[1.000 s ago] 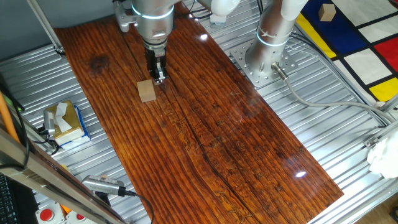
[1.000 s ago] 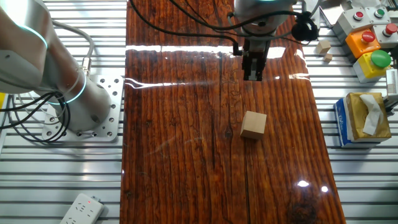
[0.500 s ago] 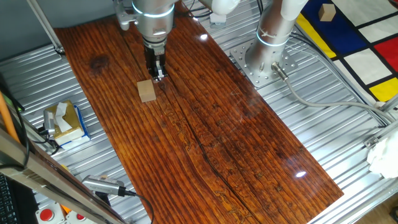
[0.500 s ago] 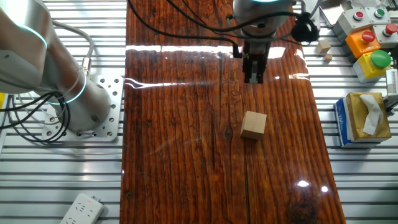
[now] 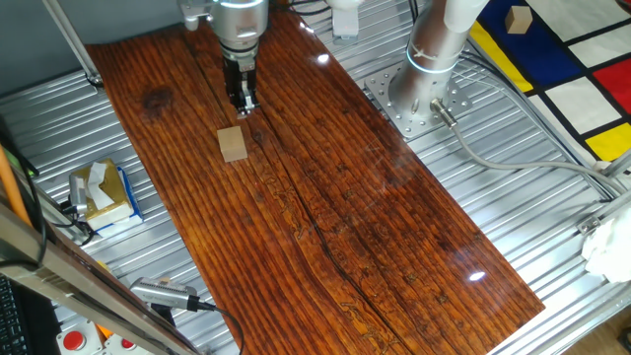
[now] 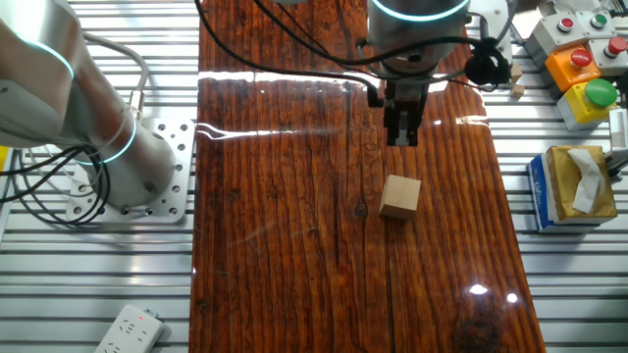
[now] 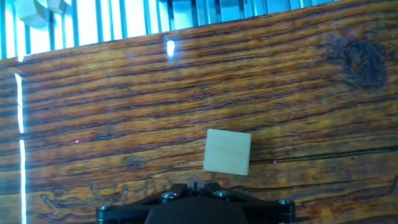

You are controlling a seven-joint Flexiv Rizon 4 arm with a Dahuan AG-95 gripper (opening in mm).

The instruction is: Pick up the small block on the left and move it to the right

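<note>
End effector hangs above the desk, nothing in its grip. In both fixed views the two fingers look drawn close together, little or no gap visible; the hand view shows the closed fingertips at the bottom edge, near the middle. My read: closed or nearly so, empty.

The small block sits flat on the wood, alone, apart from the end effector. In the other fixed view it's nearer the camera than the fingers and roughly in line with them. In one fixed view the block is just below the end effector. In the hand view the block sits low and right of centre, slightly rotated relative to the frame, top face fully visible.

Judgement: approach phase, grasp not begun. Hand is high and offset, probably so the wrist camera keeps the block in view while lining up. The fingers would need to open wider than the block before descending, and the slight rotation suggests a wrist turn so the pads meet flat faces rather than corners.

Tissue box is off the wood on the metal slats, well apart. Button box is far right, out of the way. Wood to the right in the hand view looks free for the placement.
</note>
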